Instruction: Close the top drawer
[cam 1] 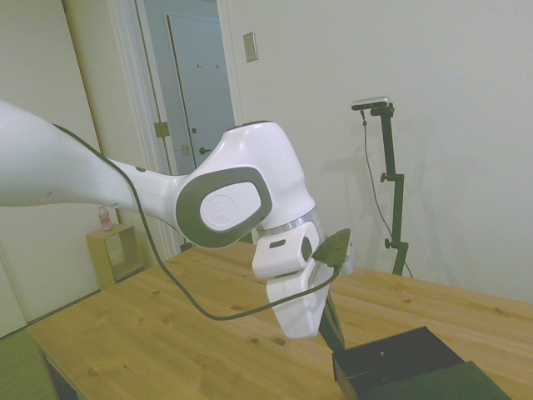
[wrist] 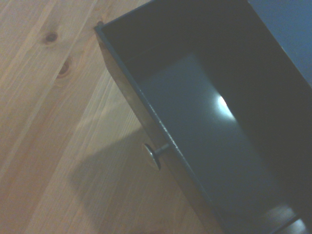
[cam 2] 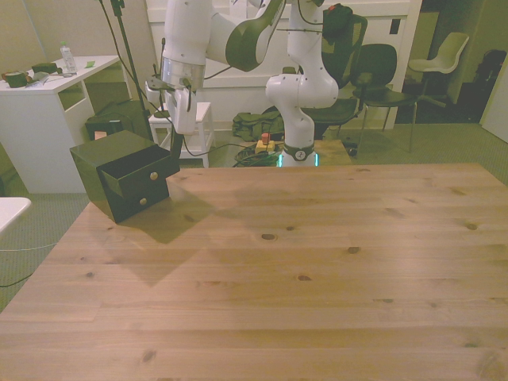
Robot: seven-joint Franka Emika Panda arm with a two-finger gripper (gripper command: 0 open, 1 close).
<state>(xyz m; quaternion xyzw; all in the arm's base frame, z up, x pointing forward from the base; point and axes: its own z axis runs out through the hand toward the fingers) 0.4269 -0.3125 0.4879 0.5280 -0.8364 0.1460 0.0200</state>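
The wooden table [cam 2: 317, 262] carries one small dark cabinet [cam 2: 107, 155] at the front view's far left, with two drawers. The top drawer [cam 2: 139, 176] is pulled open, empty apart from a pale speck, one small round knob [wrist: 152, 155] on its front. The gripper [cam 2: 179, 119] hangs just above and behind it; its fingers are together. Risk, probably: a push off-center could skew the light cabinet or slide it instead of shutting the drawer.

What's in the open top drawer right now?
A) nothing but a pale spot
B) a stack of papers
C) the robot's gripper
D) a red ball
A: the wrist view looks straight into the top drawer, whose dark floor is bare except for a small pale spot.
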